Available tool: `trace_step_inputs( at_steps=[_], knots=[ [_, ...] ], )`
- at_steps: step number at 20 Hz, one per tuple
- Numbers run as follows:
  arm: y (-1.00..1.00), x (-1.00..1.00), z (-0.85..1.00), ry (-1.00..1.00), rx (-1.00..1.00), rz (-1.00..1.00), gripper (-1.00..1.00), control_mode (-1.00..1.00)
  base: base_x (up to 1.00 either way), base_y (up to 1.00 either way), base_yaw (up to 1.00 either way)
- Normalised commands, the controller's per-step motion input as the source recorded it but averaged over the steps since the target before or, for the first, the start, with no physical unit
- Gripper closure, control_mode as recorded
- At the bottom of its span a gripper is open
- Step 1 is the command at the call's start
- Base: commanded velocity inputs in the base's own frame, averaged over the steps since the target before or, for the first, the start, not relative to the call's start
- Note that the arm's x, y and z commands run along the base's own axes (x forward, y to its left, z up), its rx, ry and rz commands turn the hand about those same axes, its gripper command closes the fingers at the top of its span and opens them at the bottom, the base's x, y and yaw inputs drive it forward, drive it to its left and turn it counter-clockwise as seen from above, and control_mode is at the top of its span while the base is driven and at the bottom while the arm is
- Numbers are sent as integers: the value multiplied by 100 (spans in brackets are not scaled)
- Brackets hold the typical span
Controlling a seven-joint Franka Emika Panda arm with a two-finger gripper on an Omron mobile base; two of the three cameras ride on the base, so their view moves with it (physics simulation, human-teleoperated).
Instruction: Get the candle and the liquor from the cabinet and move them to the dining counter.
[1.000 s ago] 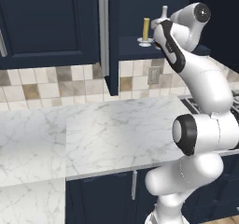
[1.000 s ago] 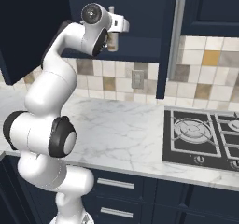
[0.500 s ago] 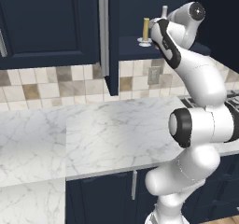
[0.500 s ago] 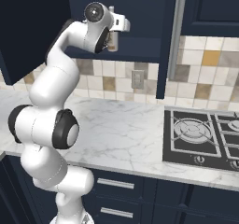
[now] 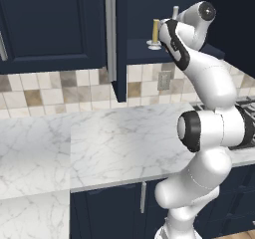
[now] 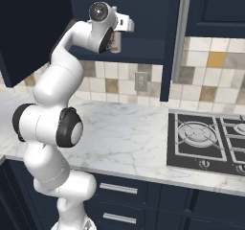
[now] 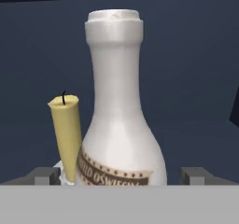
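Navy cabinet (image 5: 60,29) hangs with its door swung out, and your arm reaches up into the open compartment. On its shelf stands the liquor (image 7: 120,120) — whitish neck and cap, a brown-edged label whose writing is cut off at the frame bottom; you can make out roughly "OSWEGIN", no more. Your gripper (image 7: 120,176) is spread wide, one fingertip (image 7: 43,176) either side of the bottle, holding nothing. Just beside the bottle sits the pale-yellow candle (image 7: 66,136) — black wick, leaning slightly in the hand view.
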Motion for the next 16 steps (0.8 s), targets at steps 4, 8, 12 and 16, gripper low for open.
trace_step_inputs(
  at_steps=[4,8,12,16],
  knots=[
    [-4,13,-4,0,0,0,-100,-100,0,0,0],
    [-8,12,-6,0,0,0,-100,-100,0,0,0],
    [-8,14,-2,0,0,0,-100,-100,0,0,0],
    [-3,5,0,0,0,0,100,-100,0,0,0]
  ],
)
